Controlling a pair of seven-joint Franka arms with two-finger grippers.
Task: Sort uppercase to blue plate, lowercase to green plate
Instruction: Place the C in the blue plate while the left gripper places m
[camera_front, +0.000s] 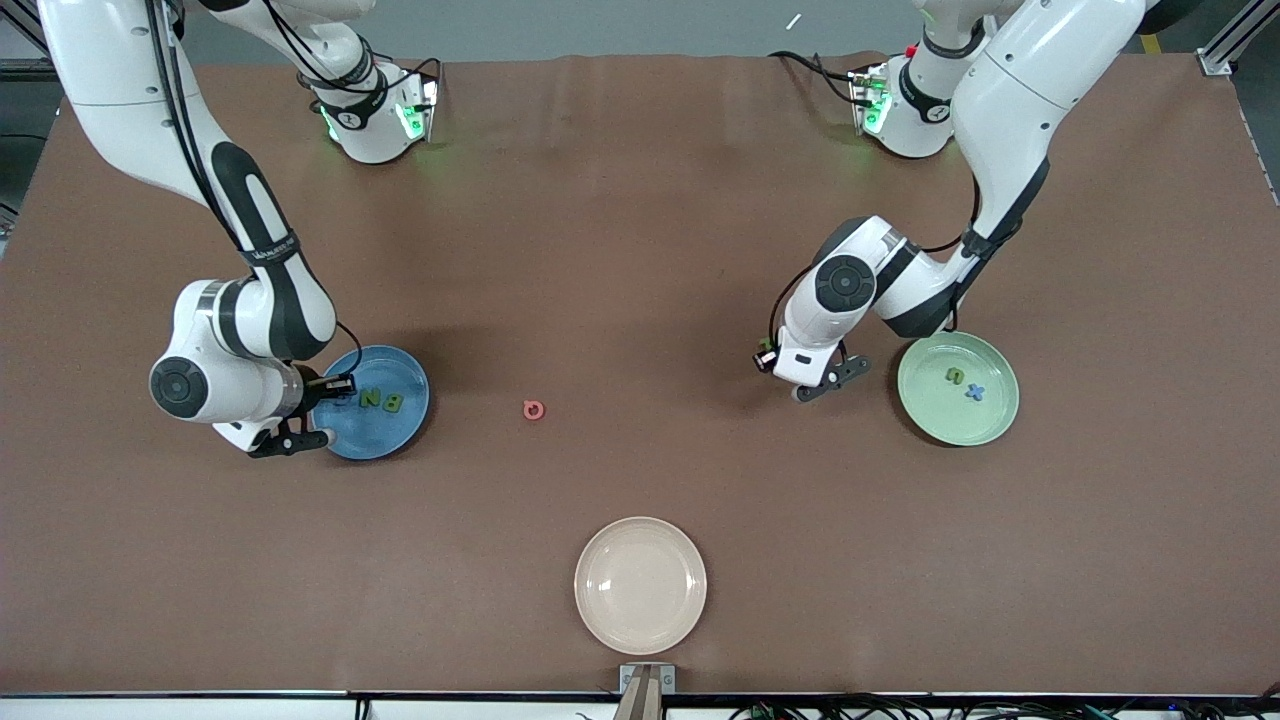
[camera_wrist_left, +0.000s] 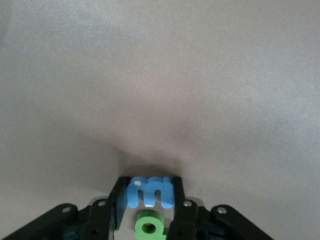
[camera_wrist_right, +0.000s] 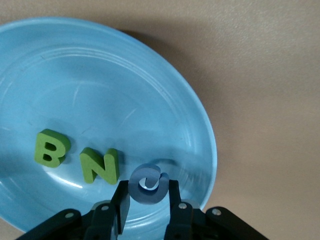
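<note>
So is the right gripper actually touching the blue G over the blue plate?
Touching. The right wrist view shows the right gripper with both fingers pressed against the sides of the blue G, above the blue plate.

**Clearance, both ends and middle**

Middle of table (camera_front: 640, 230) bare brown surface, wide passage; only the pink ring (camera_front: 534, 409) and, by the left gripper, a small green letter lie there. Cream plate (camera_front: 640, 584) sits nearest the camera, well apart from all else. Right gripper (camera_front: 322, 412) and arm crowd the blue plate (camera_front: 400, 432) rim; B (camera_front: 392, 404) and N (camera_front: 370, 398) take its centre. Left gripper (camera_front: 822, 385) low beside the green plate (camera_front: 935, 420); u (camera_front: 955, 377) and x (camera_front: 975, 392) inside, rest of plate free.
</note>
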